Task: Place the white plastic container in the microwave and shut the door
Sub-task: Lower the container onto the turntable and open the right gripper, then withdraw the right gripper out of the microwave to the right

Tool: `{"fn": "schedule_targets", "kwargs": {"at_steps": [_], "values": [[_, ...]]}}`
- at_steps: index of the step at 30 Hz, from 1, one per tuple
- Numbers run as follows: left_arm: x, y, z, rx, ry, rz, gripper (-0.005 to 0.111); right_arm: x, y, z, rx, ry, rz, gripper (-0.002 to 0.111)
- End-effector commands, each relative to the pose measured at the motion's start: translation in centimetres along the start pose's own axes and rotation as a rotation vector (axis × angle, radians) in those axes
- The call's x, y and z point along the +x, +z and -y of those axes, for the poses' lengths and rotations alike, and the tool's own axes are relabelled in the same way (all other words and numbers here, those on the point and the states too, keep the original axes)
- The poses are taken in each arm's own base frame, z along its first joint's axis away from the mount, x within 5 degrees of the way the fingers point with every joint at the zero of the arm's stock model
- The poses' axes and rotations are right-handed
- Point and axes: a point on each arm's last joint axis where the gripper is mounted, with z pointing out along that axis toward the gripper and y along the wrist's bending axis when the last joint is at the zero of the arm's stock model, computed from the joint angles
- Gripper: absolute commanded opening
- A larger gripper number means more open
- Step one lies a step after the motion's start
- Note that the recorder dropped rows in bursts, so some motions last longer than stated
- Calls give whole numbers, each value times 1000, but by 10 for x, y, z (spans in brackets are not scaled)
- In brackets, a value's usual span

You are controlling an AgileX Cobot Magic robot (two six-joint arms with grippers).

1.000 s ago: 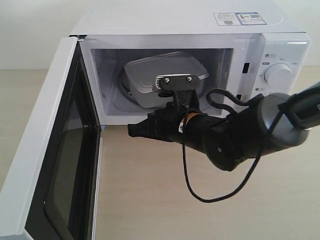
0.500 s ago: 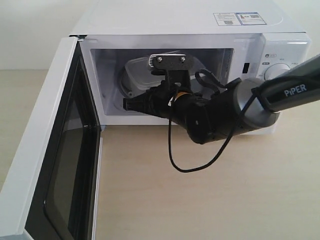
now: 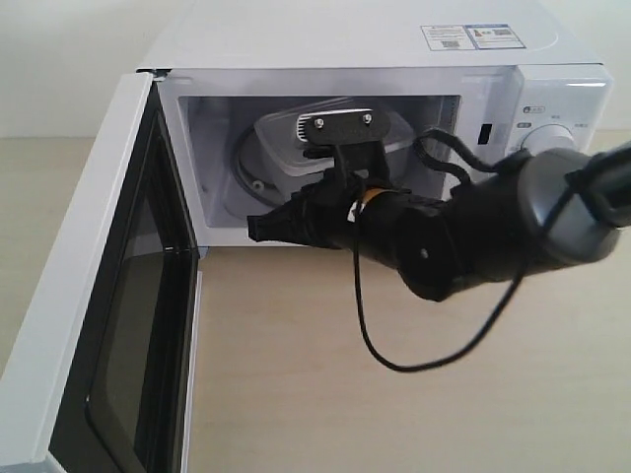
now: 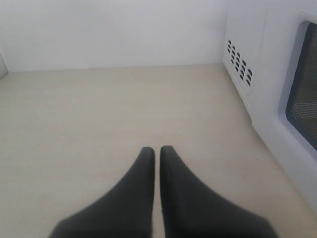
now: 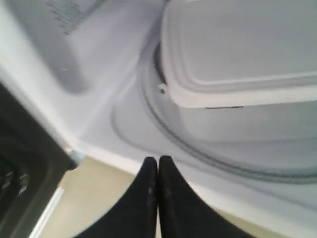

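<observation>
Container [image 3: 281, 150] inside microwave [image 3: 345, 39], door [image 3: 69, 296] wide open, right gripper [image 5: 157, 161] closed, empty.

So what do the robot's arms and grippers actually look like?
The left gripper and the right gripper each end in two matte-black fingers tapering to narrow tips. The right arm has a rounded grey housing behind a black wrist section with a small orange band. A black bracket with two screws sits on top; a thin black cable loops below.
</observation>
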Motion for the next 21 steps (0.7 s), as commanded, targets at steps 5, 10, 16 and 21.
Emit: {"fn": "schedule_targets", "kwargs": {"at_steps": [5,10,16,21], "values": [[1,0,0,0,-13,-2,4,7,-82,-11,-70,-46,115,0],[1,0,0,0,-13,-2,4,20,-123,1,-68,-51,165,0],[1,0,0,0,-13,-2,4,34,-168,16,-64,-58,267,0],[1,0,0,0,-13,-2,4,44,-183,22,-55,-100,243,0]]}}
